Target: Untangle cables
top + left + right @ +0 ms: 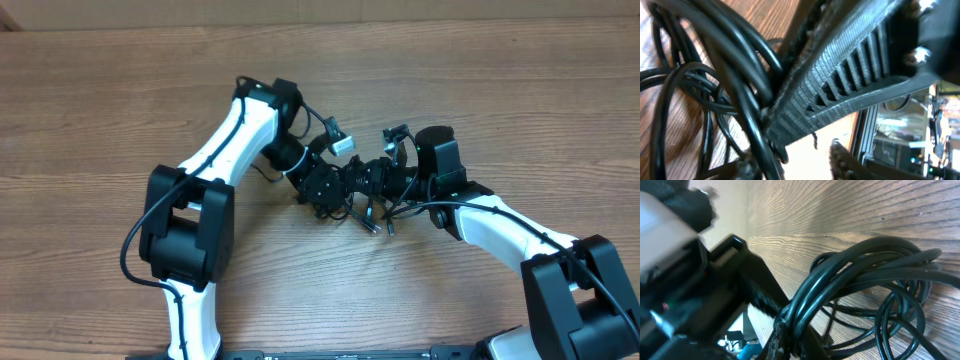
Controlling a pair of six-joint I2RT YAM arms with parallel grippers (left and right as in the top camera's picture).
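Right wrist, right gripper clamped on cables, left gripper parted

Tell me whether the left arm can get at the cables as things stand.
Probably yes. The left gripper sits right against the cables, jaws apart, with strands at its fingertips and nothing between. The right gripper pinches the same bundle close by, so room looks tight.

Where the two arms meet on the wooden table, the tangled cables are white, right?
No. The cables are black, not white, as the right wrist view shows. They do lie tangled on the wooden table where the left arm and right arm meet.
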